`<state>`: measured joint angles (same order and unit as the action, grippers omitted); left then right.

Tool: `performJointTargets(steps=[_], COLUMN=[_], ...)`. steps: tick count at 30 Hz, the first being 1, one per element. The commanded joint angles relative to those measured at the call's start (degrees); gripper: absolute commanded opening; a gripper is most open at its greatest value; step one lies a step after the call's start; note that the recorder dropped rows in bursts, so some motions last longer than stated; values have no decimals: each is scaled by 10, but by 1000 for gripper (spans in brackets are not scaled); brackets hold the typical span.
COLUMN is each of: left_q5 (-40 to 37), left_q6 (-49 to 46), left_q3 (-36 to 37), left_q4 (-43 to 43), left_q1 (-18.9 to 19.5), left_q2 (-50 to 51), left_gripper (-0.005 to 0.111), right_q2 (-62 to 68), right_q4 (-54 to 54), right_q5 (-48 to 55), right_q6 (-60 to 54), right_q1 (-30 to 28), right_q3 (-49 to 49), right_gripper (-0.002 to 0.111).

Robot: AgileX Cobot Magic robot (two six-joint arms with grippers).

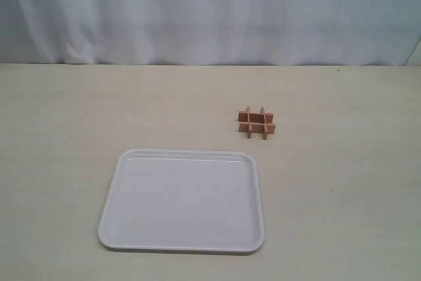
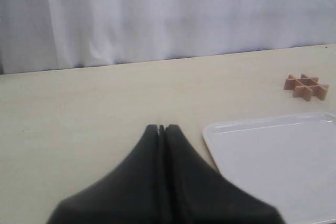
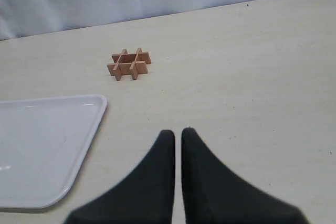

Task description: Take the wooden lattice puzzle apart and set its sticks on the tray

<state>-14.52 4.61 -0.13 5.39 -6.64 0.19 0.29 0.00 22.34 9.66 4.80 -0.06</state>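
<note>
1. Left jaws (left wrist view only): dark, pressed together along one seam, gripping nothing. Pale bench (image 1: 342,195) lies beneath them.
2. Right jaws (right wrist view only): drawn almost together, with a thin slit of bench showing between them, and gripping nothing.
3. The exterior view shows neither arm.
4. Tray (image 1: 110,203): white and rectangular, with rounded corners and a low rim. It lies flat close to the bench's near edge, a little left of the middle. Its floor is all bare white.
5. Wooden lattice puzzle (image 1: 256,123): sits on the right half of the bench, nearer the far edge than the near edge. It is beyond the tray's far right corner and apart from it, with open bench on every side.
6. Appearance: a light-brown hash shape. The four sticks (image 1: 257,129) stand on edge, two crossing two, with short ends jutting past the crossings. It is fully assembled.
7. View differences: the exterior view looks down on the puzzle and shows the whole tray. The wrist views are lower and show the height of the sticks. Each one catches only part of the tray, cut off by the frame.
8. Far edge of the bench: a white curtain (image 1: 210,11) hangs across the full width.
</note>
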Motion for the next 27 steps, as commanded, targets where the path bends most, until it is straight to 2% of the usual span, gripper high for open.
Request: performJointTargets(steps=[1, 10, 17, 27], left_q5=[6, 6, 6, 6], left_q6=[2, 2, 2, 2], left_q3=[1, 1, 1, 1], left_q4=[0, 0, 0, 0], left_q1=[0, 0, 0, 0], left_q2=[-2, -2, -2, -2], left_gripper=[0, 0, 0, 0], right_q2=[-3, -3, -3, -3], right_q4=[-4, -161, -155, -7], right_q5=[-1, -75, -77, -130], right_q6=[2, 1, 1, 1], right_q1=[1, 1, 1, 1], right_q3=[1, 1, 1, 1], right_gripper=[4, 4, 4, 4])
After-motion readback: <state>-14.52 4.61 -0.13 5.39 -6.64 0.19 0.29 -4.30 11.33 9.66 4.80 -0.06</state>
